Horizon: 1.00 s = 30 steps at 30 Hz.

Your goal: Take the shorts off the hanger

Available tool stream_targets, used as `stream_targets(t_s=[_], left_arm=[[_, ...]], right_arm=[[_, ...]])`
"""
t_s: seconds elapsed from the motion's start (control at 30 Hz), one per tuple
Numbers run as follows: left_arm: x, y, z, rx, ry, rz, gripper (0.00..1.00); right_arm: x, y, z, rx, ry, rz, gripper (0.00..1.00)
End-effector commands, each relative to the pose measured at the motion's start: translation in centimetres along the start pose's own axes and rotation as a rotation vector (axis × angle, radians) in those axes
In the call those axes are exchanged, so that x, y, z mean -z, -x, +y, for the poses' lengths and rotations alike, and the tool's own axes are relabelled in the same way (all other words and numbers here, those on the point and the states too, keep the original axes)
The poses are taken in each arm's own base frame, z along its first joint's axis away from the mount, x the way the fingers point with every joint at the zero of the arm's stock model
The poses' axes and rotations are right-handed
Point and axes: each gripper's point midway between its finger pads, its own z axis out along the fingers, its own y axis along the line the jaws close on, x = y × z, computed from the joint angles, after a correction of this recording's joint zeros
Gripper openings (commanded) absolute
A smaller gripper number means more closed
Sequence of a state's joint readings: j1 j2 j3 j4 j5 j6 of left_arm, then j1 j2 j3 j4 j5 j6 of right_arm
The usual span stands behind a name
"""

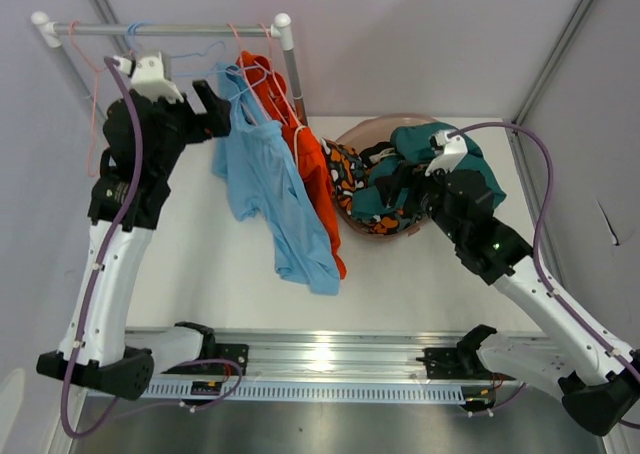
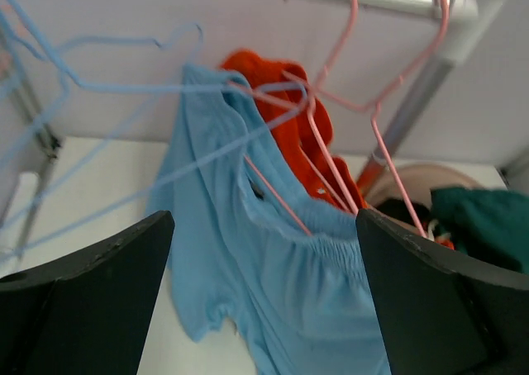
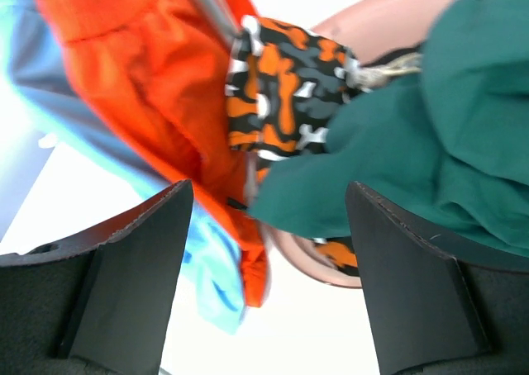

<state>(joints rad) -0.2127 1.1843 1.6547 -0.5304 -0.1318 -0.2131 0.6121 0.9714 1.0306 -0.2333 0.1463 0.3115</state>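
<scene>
The light blue shorts (image 1: 268, 179) hang from a pink hanger (image 2: 277, 201) on the rack, with the bright orange shorts (image 1: 305, 139) behind them on another pink hanger (image 2: 364, 102). My left gripper (image 1: 222, 109) is open beside the blue shorts' waistband (image 2: 331, 230), which lies ahead of its jaws. The teal shorts (image 1: 430, 169) and the black orange-and-white patterned shorts (image 1: 345, 174) lie in the bowl. My right gripper (image 1: 425, 179) is open and empty over the teal shorts (image 3: 430, 127). Plain black shorts show as dark fabric (image 1: 400, 179) in the bowl.
A brown bowl (image 1: 372, 126) stands at the back right of the white table. The rack's rail (image 1: 165, 29) and right post (image 1: 292, 69) stand at the back left. Empty blue hangers (image 2: 107, 86) hang left of the shorts.
</scene>
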Motion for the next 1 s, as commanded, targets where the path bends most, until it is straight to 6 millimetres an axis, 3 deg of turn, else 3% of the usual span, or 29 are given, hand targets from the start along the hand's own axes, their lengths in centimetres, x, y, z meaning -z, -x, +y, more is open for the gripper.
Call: stream_targets(t_s=[0.0,0.03,0.07,0.17,0.2,0.3,0.4,0.43,0.5,0.53,0.57,0.73,0.77,0.97], left_arm=[[0.0,-2.6,-2.9,0.047,-0.208,0.021,0.98],[-0.3,-2.5,-3.0,0.058,-0.224,0.004,0.97],[-1.1,-3.9,-2.6,0.091,-0.215,0.034,0.97],[-3.2,-5.1,0.5,0.211,-0.163,0.049,0.91],[-4.4,-5.6,2.5,0.245,-0.133,0.055,0.87],[-7.3,-6.9,5.2,0.279,-0.085,0.041,0.86],[-9.3,-6.0,6.8,0.265,-0.07,-0.012,0.86],[-10.4,-6.7,7.5,0.285,-0.063,-0.001,0.86],[-11.7,-5.3,9.0,0.3,-0.045,-0.047,0.85],[-12.9,-6.3,9.9,0.328,-0.029,-0.026,0.84],[-13.2,-4.9,10.3,0.33,-0.022,-0.054,0.84],[-14.7,-3.8,13.0,0.345,0.088,-0.078,0.83],[-14.9,-4.2,14.5,0.351,0.166,-0.079,0.85],[-13.4,-1.8,17.8,0.328,0.345,-0.152,0.88]], right_arm=[[0.7,2.0,1.8,0.028,-0.002,-0.046,0.81],[0.8,2.0,2.1,0.03,-0.002,-0.046,0.81],[0.9,2.0,2.1,0.034,-0.013,-0.046,0.81],[1.4,1.7,2.8,0.043,-0.007,-0.038,0.81],[1.6,1.8,2.7,0.043,-0.015,-0.044,0.81],[2.0,1.6,2.7,0.044,-0.017,-0.044,0.81],[2.0,1.3,2.6,0.047,-0.021,-0.037,0.81],[1.9,1.2,2.7,0.05,-0.022,-0.035,0.81],[1.7,1.0,2.7,0.053,-0.022,-0.031,0.81],[1.5,0.9,2.7,0.056,-0.023,-0.025,0.81],[1.5,0.8,2.8,0.057,-0.022,-0.023,0.8],[1.0,0.1,2.8,0.063,-0.022,-0.013,0.8],[0.9,0.0,2.8,0.063,-0.023,-0.01,0.8],[0.1,-0.9,3.2,0.063,-0.013,0.006,0.8]])
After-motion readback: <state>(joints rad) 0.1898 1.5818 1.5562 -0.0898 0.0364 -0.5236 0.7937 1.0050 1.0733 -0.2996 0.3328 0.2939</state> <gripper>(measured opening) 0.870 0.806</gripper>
